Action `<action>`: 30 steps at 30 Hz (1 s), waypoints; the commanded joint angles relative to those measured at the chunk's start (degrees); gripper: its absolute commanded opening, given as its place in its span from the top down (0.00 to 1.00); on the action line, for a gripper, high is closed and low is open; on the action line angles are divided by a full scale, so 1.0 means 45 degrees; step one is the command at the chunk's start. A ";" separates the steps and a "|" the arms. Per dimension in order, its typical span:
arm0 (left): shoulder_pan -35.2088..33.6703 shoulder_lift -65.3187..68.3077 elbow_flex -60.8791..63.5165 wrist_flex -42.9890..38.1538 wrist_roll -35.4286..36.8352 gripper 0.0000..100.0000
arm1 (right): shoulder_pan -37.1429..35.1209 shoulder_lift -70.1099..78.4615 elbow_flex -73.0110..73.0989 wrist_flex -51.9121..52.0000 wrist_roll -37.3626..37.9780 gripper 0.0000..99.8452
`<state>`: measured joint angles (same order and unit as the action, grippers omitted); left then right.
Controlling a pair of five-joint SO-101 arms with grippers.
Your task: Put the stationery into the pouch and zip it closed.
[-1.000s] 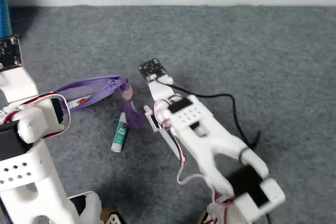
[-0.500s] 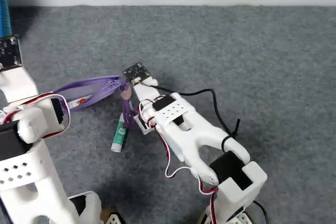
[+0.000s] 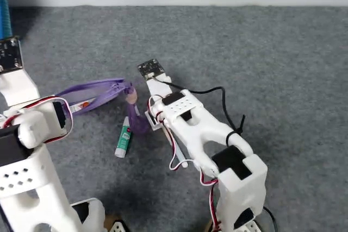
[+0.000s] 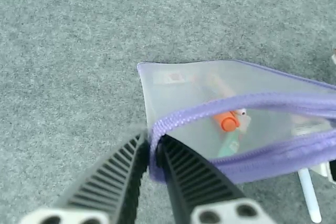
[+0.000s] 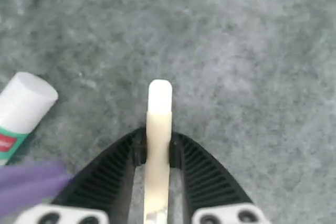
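The clear purple-zipped pouch (image 3: 98, 92) lies at the left, its mouth open, with an orange-capped item (image 4: 227, 121) inside. My left gripper (image 4: 153, 153) is shut on the pouch's zipper edge at one corner. A white and green glue stick (image 3: 124, 137) lies on the carpet just below the pouch's other end. My right gripper (image 5: 158, 148) is shut on a slim cream pen (image 5: 158, 114), low over the carpet beside the glue stick (image 5: 23, 108). In the high view the right gripper (image 3: 147, 119) sits against the pouch's hanging purple end.
Grey carpet (image 3: 261, 58) covers the whole table, with open room to the right and far side. A black cable (image 3: 225, 110) trails over the right arm. The left arm's body (image 3: 32, 150) fills the near-left corner.
The right arm's wrist swung left toward the pouch's end, then eased slightly back right, and the gripper closed on the pen. The left arm and the glue stick stayed put.
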<state>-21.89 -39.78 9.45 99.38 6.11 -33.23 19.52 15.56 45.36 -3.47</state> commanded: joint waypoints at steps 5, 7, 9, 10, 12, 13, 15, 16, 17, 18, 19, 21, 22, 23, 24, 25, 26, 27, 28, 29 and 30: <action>-0.0078 -0.0020 -0.0283 -0.0039 0.0059 0.99 | 0.1006 -0.1612 -0.0488 0.2510 -0.0234 0.99; -0.0078 -0.0020 -0.0283 -0.0039 0.0059 0.99 | 0.1241 -0.2276 -0.0449 0.3468 -0.0234 0.99; -0.0078 -0.0020 -0.0264 -0.0039 0.0059 0.99 | 0.1299 -0.3018 -0.0254 0.4308 -0.0254 0.99; -0.0078 -0.0020 -0.0264 -0.0039 0.0059 0.99 | 0.1299 -0.3448 -0.0098 0.4679 -0.0254 0.99; -0.0078 -0.0020 -0.0264 -0.0039 0.0059 0.99 | 0.1201 -0.4425 0.0254 0.5206 -0.0254 0.99; -0.0059 -0.0020 -0.0264 -0.0039 0.0059 0.99 | 0.1045 -0.4952 0.0391 0.5363 -0.0254 0.99; -0.0059 -0.0020 -0.0264 -0.0059 0.0059 0.99 | 0.0733 -0.6105 0.0742 0.5695 -0.0254 0.99; -0.0039 -0.0020 -0.0244 -0.0059 0.0059 0.99 | 0.0537 -0.6711 0.0918 0.5812 -0.0254 0.99; 0.0000 -0.0020 -0.0244 -0.0078 0.0059 0.99 | 0.0303 -0.7336 0.1094 0.5968 -0.0254 0.99; 0.0176 -0.0020 -0.0225 -0.0137 0.0059 0.99 | 0.0049 -0.7980 0.1289 0.6105 -0.0254 0.99; 0.0430 -0.0020 -0.0147 -0.0156 0.0059 0.99 | -0.0225 -0.8645 0.1504 0.6242 -0.0254 0.99; 0.0996 -0.0020 0.0049 -0.0234 0.0059 0.99 | -0.0772 -0.9973 0.1856 0.6554 -0.0430 0.99; 0.1231 -0.0020 0.0127 -0.0234 0.0059 0.99 | -0.1006 -1.0598 0.1973 0.6593 -0.0723 0.99; 0.1407 -0.0020 0.0166 -0.0234 0.0059 0.99 | -0.1221 -1.1145 0.2032 0.6613 -0.0957 0.99; 0.1504 -0.0020 0.0166 -0.0234 0.0059 0.99 | -0.1397 -1.1692 0.2090 0.6613 -0.1114 0.99; 0.1563 -0.0020 0.0166 -0.0234 0.0059 0.99 | -0.1592 -1.2181 0.2090 0.6593 -0.1153 0.99; 0.1582 -0.0020 0.0166 -0.0234 0.0059 0.99 | -0.1788 -1.2669 0.2090 0.6574 -0.1172 0.99; 0.1582 -0.0020 0.0166 -0.0234 0.0059 0.99 | -0.1944 -1.3099 0.2090 0.6554 -0.1211 0.99; 0.1602 -0.0020 0.0166 -0.0234 0.0059 0.99 | -0.2120 -1.3509 0.2071 0.6554 -0.1231 0.99; 0.1602 -0.0020 0.0166 -0.0234 0.0059 0.99 | -0.2315 -1.3919 0.2071 0.6437 -0.1231 0.99; 0.1602 -0.0020 0.0166 -0.0234 0.0059 0.99 | -0.2549 -1.4271 0.2071 0.6242 -0.1231 0.99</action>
<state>-15.30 -40.40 10.33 99.38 6.11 -42.37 -38.59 25.58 74.73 -8.31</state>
